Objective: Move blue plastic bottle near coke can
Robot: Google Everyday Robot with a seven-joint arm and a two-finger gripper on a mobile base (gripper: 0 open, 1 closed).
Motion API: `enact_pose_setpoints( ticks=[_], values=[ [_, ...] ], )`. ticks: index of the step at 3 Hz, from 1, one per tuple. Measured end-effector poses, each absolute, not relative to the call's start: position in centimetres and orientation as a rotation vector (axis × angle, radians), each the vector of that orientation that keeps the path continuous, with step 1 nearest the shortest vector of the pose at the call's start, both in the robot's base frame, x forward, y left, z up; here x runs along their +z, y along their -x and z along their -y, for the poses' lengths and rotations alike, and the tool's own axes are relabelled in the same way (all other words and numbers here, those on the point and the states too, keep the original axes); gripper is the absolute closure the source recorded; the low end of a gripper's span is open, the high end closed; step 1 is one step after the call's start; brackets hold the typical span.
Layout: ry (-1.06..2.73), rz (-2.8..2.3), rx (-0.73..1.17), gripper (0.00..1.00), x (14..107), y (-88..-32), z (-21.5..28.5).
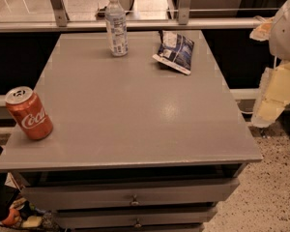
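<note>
bottle: clear plastic bottle (pixel 116 25), white cap, blue label, upright at grey table (pixel 135 115) far edge
can: red soda can (pixel 29 114), front-left corner, well apart
gripper (pixel 274 96): right of table, openness cannot tell
risk: tall bottle tips on contact

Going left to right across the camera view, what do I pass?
coke can → blue plastic bottle → snack bag → gripper, off the right edge of the table.

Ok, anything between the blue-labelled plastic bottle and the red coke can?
No: camera view shows only bare grey tabletop between the blue plastic bottle and red coke can; the gripper hangs off its right edge.
</note>
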State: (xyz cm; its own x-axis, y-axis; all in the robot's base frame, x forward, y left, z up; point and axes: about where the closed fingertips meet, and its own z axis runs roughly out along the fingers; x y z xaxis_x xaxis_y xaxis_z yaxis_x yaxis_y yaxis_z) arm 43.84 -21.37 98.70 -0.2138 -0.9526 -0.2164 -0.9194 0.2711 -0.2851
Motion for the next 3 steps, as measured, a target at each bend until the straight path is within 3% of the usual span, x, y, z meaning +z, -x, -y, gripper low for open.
enact_pose_setpoints(
  ticks=[3],
  values=[
    [1.369,-2.136,-0.126,0.00,100.6,-48.5,22.2]
  ],
)
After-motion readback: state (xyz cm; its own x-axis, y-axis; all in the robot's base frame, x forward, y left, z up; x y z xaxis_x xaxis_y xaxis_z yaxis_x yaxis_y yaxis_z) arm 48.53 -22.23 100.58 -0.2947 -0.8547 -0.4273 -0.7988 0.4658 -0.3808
